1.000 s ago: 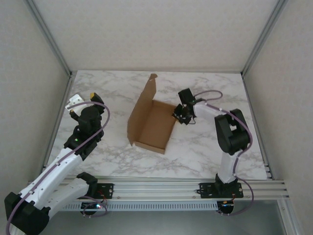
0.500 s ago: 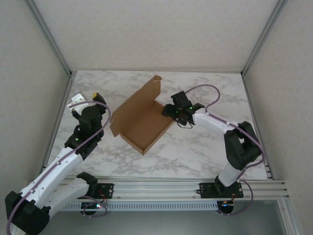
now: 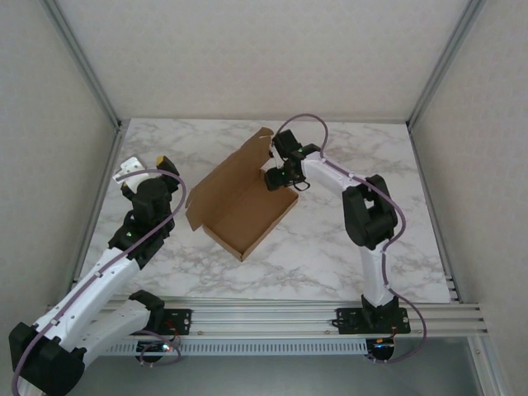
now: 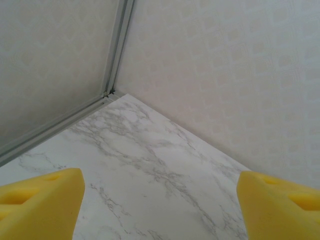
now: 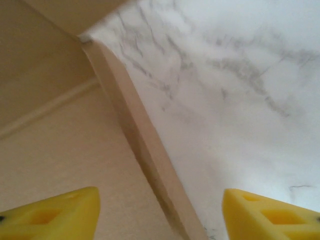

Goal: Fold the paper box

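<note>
Released on the right: right fingers (image 5: 55,212) parted, a clear gap on either side of the upright wall of the box (image 5: 145,155), gripping nothing. One finger above the brown inside floor, the other above the marbled desk (image 5: 235,75). From overhead, poised at the 1 o'clock end of the box (image 3: 247,210), with the right arm (image 3: 367,219) reaching in from 5 o'clock.

Released on the left too: left fingers (image 4: 40,200) spread wide, bare desk between them, nothing held. From overhead, near the desk's 9 o'clock edge, well apart from the box, on its 9 o'clock side.

Box near the middle of the desk, open, lid standing up along its 10 o'clock side, long axis running from 7 to 1 o'clock, bottom flat on the marble.
</note>
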Tool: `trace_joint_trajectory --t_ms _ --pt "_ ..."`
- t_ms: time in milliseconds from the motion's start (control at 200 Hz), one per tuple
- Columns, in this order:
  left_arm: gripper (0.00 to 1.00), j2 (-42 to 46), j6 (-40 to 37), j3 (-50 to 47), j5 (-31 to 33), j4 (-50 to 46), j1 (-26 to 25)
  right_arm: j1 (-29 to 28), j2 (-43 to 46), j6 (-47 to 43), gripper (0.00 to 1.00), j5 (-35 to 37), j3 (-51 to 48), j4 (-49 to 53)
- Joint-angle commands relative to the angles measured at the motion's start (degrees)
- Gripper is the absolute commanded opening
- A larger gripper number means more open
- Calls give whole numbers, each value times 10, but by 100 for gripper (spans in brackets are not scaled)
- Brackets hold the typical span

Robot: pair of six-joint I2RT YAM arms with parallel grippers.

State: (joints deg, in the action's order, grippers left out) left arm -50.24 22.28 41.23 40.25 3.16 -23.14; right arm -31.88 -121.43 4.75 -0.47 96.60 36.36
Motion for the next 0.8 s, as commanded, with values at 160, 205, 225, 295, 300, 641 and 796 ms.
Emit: trace_joint_trajectory --t_ms 160,205,225,295,300,641,796 --pt "80 4 -7 -7 -7 8 5 1 -36 -15 36 41 19 32" --pt "80 5 -6 -7 -9 9 5 1 -35 -15 27 59 13 30" --pt "80 3 -6 -7 -9 9 6 1 -33 -14 23 67 10 28" --pt "80 2 -6 -6 -9 9 6 -2 -24 -10 13 99 -3 22" --pt "80 2 -6 -5 -9 9 6 -2 -24 -10 13 101 -4 21" --pt "80 -9 -6 -7 -14 12 5 -11 6 97 13 173 -100 -19" --pt "85 -31 -25 -10 -45 37 10 -10 60 148 14 129 -166 -77"
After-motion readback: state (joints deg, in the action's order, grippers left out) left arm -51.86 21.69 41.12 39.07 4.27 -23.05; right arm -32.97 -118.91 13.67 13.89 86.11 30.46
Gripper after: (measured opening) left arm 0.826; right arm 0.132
